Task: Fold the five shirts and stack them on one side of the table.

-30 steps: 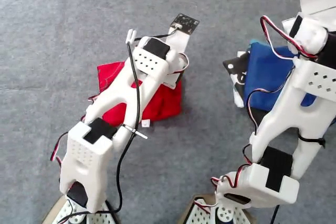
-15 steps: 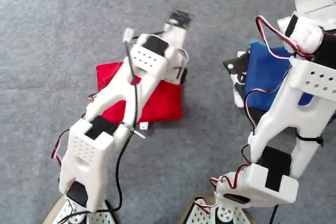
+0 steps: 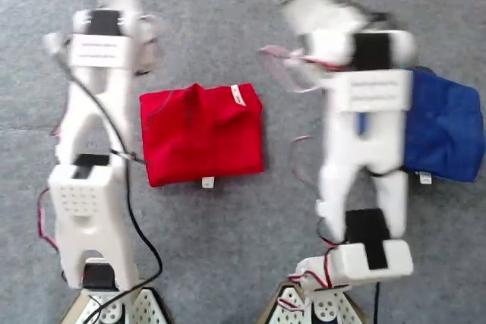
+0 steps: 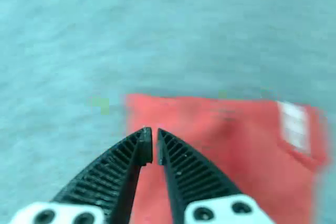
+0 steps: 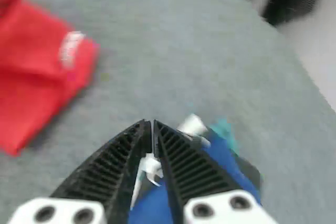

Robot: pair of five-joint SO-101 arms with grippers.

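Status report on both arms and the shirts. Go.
Left gripper shut, empty, raised near red shirt. Right gripper shut, empty, near blue shirt. Red shirt folded, lying apart from blue. Right arm between them.

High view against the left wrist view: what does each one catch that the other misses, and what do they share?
High view, not wrist: the white left arm, the white right arm and a folded blue shirt beside it. Left wrist, not high: a close look at the black ribbed left tool, tips nearly touching. Both: the folded red shirt on the grey felt table.
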